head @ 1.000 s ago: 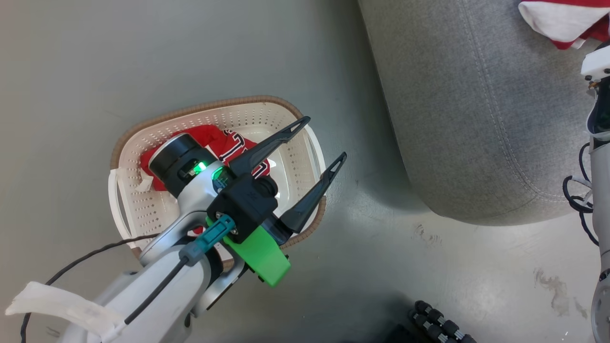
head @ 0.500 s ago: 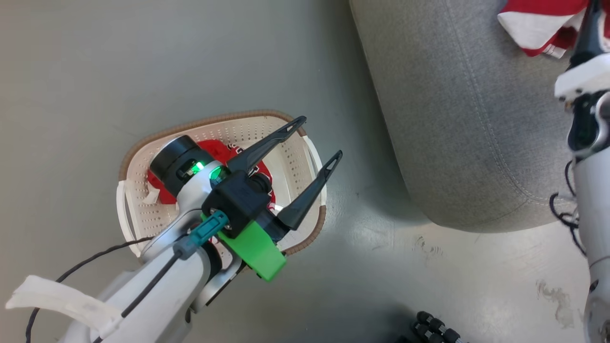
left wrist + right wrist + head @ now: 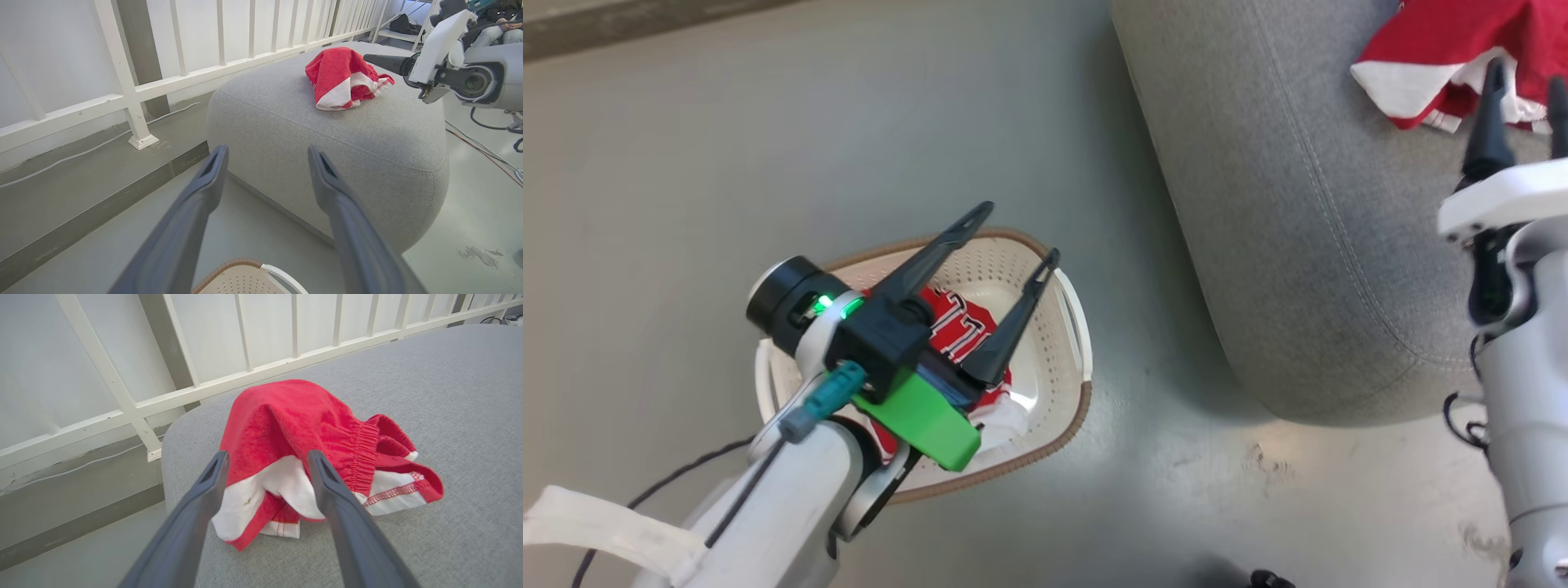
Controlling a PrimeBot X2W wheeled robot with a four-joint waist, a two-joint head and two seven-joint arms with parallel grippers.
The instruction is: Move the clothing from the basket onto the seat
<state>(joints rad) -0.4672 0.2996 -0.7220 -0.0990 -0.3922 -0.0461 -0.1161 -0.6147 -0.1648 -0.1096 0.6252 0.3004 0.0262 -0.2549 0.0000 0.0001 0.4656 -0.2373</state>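
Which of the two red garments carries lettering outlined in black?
The jersey in the basket: its lettering is edged in black. The red shorts with white trim, on the grey seat, show none.

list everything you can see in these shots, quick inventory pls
red garment with white trim: one, red and white, crumpled on the seat
lettered garment: one, red and white with black-outlined lettering, inside the basket
basket: one, cream with a brown rim, on the floor beside the seat
seat: one, grey fabric, on the floor
railing: one, white, behind the seat
floor: grey, scuffed near the seat
left gripper: one, dark fingers, open, above the basket
right gripper: one, dark fingers, open, at the red garment
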